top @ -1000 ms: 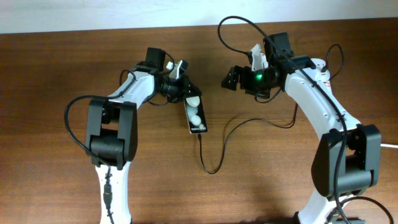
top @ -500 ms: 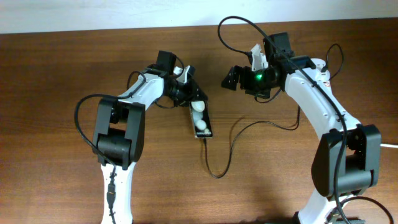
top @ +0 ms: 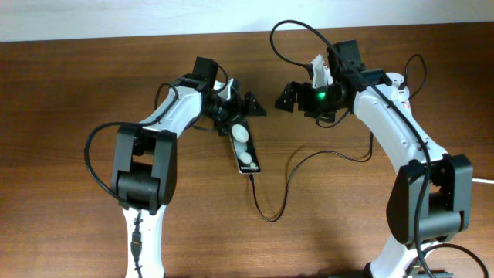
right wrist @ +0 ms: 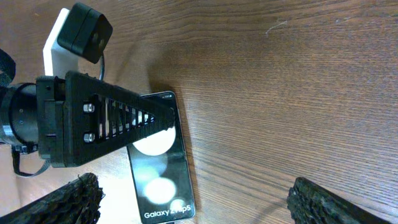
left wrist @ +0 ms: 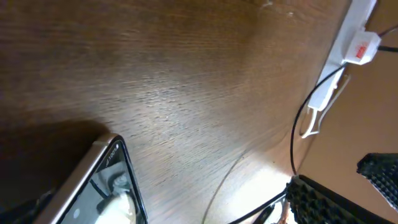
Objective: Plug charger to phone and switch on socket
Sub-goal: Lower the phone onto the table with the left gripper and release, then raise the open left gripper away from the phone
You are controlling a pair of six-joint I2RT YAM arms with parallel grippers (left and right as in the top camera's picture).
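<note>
The phone [top: 244, 147] lies tilted on the table, screen up, with two white blobs; it also shows in the right wrist view [right wrist: 159, 171] and the left wrist view [left wrist: 106, 190]. My left gripper [top: 238, 113] is open, its fingers [right wrist: 106, 118] spread on either side of the phone's far end. The charger's thin black cable [top: 272, 207] meets the phone's near end and loops right. My right gripper [top: 298, 96] hovers open right of the phone, holding nothing. The socket [left wrist: 356, 28], white with a red mark, lies far off, a white adapter [left wrist: 322, 94] beside it.
The right arm [top: 394, 131] arches over the table's right side, a thick black robot cable [top: 297, 35] looping above it. A white cord [top: 486, 180] pokes in at the right edge. The left arm's base [top: 143, 177] stands left of the phone.
My left gripper has opened and let go of the phone, which was tipped on its edge half a second ago and is still tilted now. The right arm has not moved.
</note>
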